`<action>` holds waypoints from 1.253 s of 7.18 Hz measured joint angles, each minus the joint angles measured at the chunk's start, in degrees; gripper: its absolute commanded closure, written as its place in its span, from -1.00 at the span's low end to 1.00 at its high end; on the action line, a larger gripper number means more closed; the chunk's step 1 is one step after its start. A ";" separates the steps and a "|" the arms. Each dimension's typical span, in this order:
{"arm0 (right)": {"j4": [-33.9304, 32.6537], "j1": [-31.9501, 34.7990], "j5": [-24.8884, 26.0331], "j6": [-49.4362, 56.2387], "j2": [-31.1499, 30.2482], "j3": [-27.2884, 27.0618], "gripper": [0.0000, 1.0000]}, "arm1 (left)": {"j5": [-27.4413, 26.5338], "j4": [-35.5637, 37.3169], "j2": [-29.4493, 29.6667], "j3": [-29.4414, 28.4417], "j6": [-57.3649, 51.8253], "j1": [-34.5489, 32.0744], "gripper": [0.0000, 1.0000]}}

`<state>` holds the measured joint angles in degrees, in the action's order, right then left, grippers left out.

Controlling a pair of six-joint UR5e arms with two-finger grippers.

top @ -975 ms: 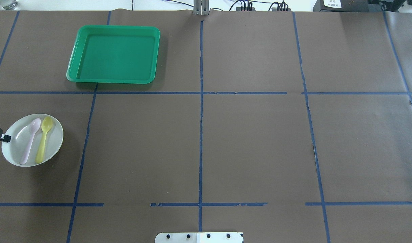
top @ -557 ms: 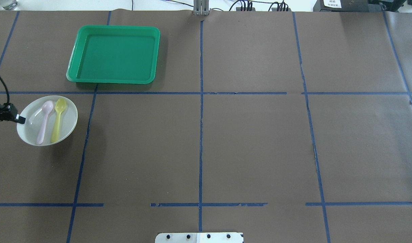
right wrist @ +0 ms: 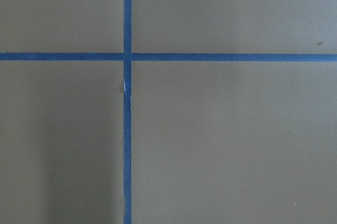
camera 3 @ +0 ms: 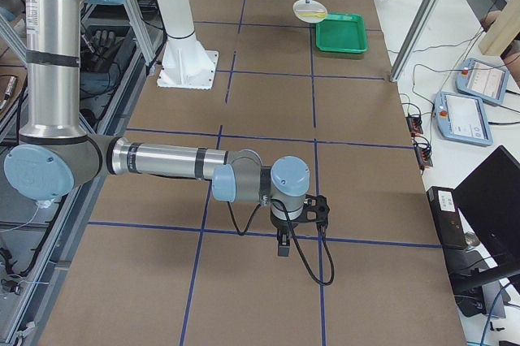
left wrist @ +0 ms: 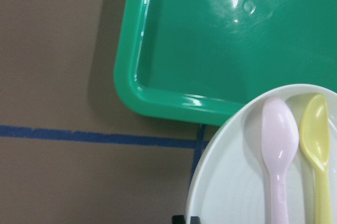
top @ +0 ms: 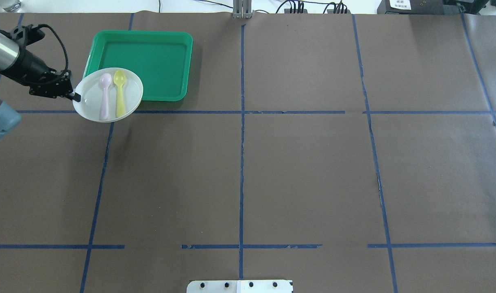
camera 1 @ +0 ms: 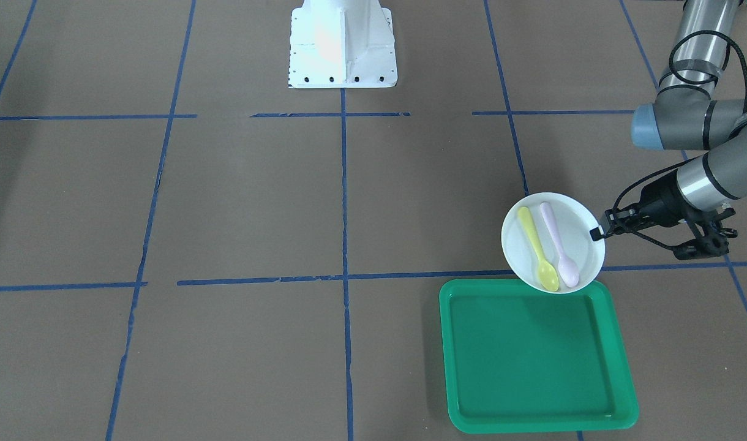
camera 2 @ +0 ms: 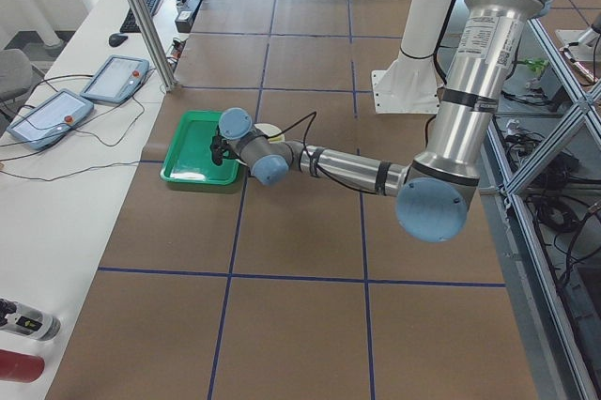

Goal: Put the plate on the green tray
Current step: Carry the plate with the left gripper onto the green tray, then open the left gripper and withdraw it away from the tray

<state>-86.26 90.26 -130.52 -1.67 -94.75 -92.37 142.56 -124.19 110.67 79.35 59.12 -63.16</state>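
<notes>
Plate (top: 108,95) carried up; now overlapping green tray (top: 158,65) corner.

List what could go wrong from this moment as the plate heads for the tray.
1. The left gripper pinches the plate only at one rim edge, so it may tilt or slip.
2. The pink spoon and yellow spoon lie loose and may slide off.
3. The plate overlaps only the tray corner; lowered now, it would likely catch the rim.
</notes>
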 measured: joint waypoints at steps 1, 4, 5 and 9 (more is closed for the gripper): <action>-0.01 0.00 0.00 0.00 0.00 0.00 -1.00 | -1.64 -0.80 3.63 -3.56 2.48 0.11 1.00; 0.03 0.00 0.00 0.00 -0.06 0.00 -1.00 | -9.40 -14.14 9.91 -17.71 12.34 0.54 1.00; 0.02 0.00 0.00 0.00 -0.08 0.00 -1.00 | -10.92 -16.12 10.81 -20.30 13.49 0.96 1.00; -0.03 0.00 0.00 0.00 -0.05 0.00 -1.00 | -11.85 -17.76 11.37 -22.27 15.38 3.02 -0.98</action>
<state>-86.28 90.27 -130.52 -1.67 -94.80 -92.37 130.71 -141.95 122.05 57.08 74.50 -60.14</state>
